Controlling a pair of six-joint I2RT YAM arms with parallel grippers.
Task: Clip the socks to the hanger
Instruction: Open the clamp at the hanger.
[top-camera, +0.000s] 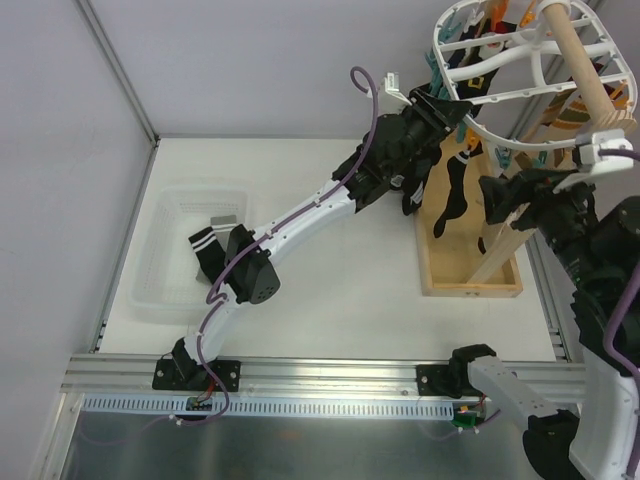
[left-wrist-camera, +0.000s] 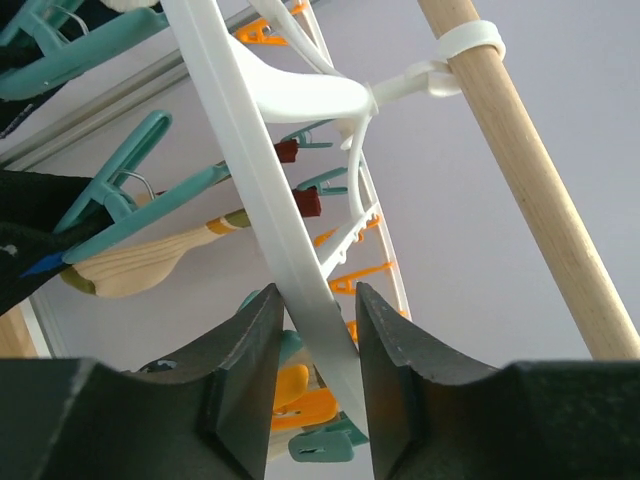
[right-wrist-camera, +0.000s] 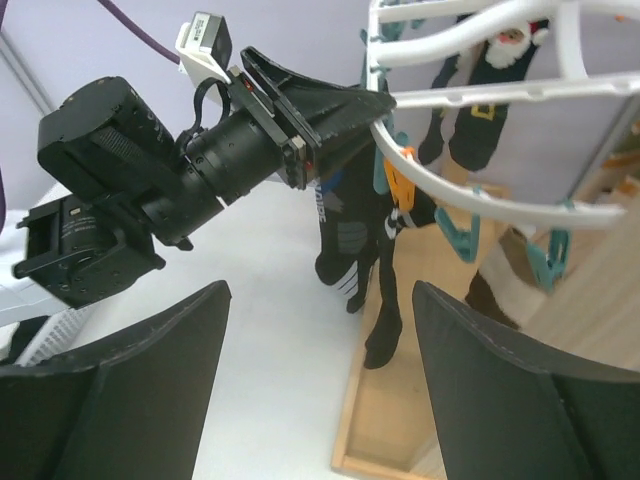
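The white oval hanger (top-camera: 530, 143) hangs from the wooden pole at the upper right, with teal and orange pegs around its rim. My left gripper (top-camera: 445, 105) reaches up to its left edge. In the left wrist view the white hanger rim (left-wrist-camera: 250, 150) runs slanting between the fingers of the left gripper (left-wrist-camera: 318, 310), which are closing on it. Black socks (top-camera: 455, 200) dangle from pegs below the hanger; the right wrist view shows these socks (right-wrist-camera: 345, 240) too. More socks (top-camera: 215, 245) lie in the basket. My right gripper (right-wrist-camera: 320, 290) hovers open and empty just right of the hanging socks.
A translucent mesh basket (top-camera: 165, 270) sits at the left of the table. The wooden pole (top-camera: 585, 65) rises slanting from a shallow wooden base tray (top-camera: 470, 285) at the right. A teal peg (left-wrist-camera: 130, 165) grips a black sock beside my left fingers.
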